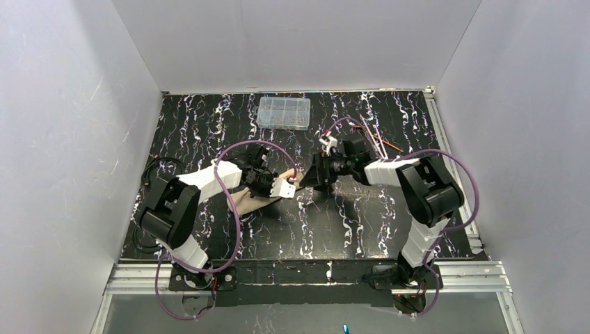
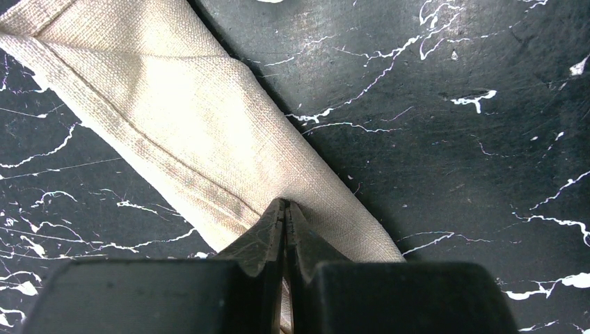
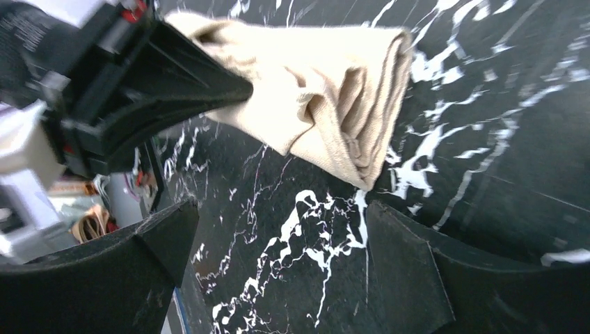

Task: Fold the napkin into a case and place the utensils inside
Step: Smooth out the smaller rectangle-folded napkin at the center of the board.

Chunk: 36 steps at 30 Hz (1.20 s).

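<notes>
Soft, even light leaves the white walls (image 1: 62, 125) bright and shadows faint; the napkin (image 2: 174, 118) weave is crisp in the left wrist view, the right wrist view slightly blurred.

Napkin (image 2: 181, 118) on table (image 2: 452, 139), running ahead-left of left gripper (image 2: 284, 205), near edge nipped between its fingertips; other end just ahead of right gripper (image 3: 278, 229) (facing its spread jaws); compartment box (image 1: 283, 113) well beyond both; utensils (image 1: 379, 142) behind right gripper.
</notes>
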Tool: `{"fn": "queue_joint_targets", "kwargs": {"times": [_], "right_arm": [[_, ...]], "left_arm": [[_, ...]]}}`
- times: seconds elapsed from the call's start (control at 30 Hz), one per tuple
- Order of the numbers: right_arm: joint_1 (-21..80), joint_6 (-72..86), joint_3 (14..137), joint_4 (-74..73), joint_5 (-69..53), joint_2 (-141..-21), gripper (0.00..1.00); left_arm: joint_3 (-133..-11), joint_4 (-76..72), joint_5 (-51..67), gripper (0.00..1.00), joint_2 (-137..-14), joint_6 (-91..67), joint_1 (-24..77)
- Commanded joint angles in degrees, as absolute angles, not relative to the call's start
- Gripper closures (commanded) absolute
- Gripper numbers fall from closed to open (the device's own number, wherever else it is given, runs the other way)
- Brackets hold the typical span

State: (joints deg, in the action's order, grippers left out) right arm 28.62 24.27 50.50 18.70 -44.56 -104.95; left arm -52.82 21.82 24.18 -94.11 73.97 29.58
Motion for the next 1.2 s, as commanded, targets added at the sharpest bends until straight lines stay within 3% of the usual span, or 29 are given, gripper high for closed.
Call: {"fn": "queue_joint_targets", "kwargs": {"times": [0.0,0.17,0.3,0.4,0.43,0.47,0.53,0.57,0.63,0.73,0.8,0.97,1.17], "right_arm": [[24.36,28.62,49.08,26.93,-43.01,-95.87,0.01],[22.45,24.79,57.45,12.81,-34.2,-91.98,0.01],[19.91,33.63,59.03,16.11,-38.25,-96.9,0.01],[27.98,17.71,74.37,-17.24,0.19,-98.26,0.01],[32.02,13.97,78.41,-22.03,11.93,-98.36,0.01],[33.04,13.69,78.96,-21.83,15.32,-97.48,0.01],[29.45,22.22,73.88,-16.39,10.25,-94.16,0.01],[25.88,26.56,69.05,-10.98,1.57,-92.6,0.01],[20.4,35.42,59.11,5.14,-16.41,-91.19,0.18],[24.25,30.98,61.49,0.42,-19.21,-94.09,0.62],[26.9,32.08,59.86,6.69,-26.99,-95.37,0.79],[32.21,34.76,59.32,14.15,-37.65,-101.07,0.98],[34.71,36.46,60.87,17.32,-38.92,-106.83,0.99]], "left_arm": [[-50.8,26.56,24.1,1.0,-96.11,74.34,29.97],[-50.8,26.64,24.17,1.0,-96.04,74.34,29.97],[-51.14,26.61,24.35,1.0,-95.89,74.21,30.01],[-51.29,26.59,24.46,1.0,-95.89,74.02,29.97],[-51.32,26.59,24.45,1.0,-95.81,73.86,29.97],[-51.28,26.63,24.44,1.0,-95.82,73.84,29.93],[-51.11,26.58,24.31,1.0,-95.88,73.97,29.97],[-50.95,26.36,24.2,1.0,-95.93,74.03,29.97],[-51.02,26.2,24.26,1.0,-95.9,73.89,29.97],[-51.39,26.54,24.35,1.0,-96.15,73.86,29.97],[-51.59,26.59,24.18,1.0,-96.15,74.15,29.97],[-51.6,26.55,24.17,1.0,-96.23,74.08,29.97],[-51.68,26.48,24.08,1.0,-96.25,74.26,29.97]]}}
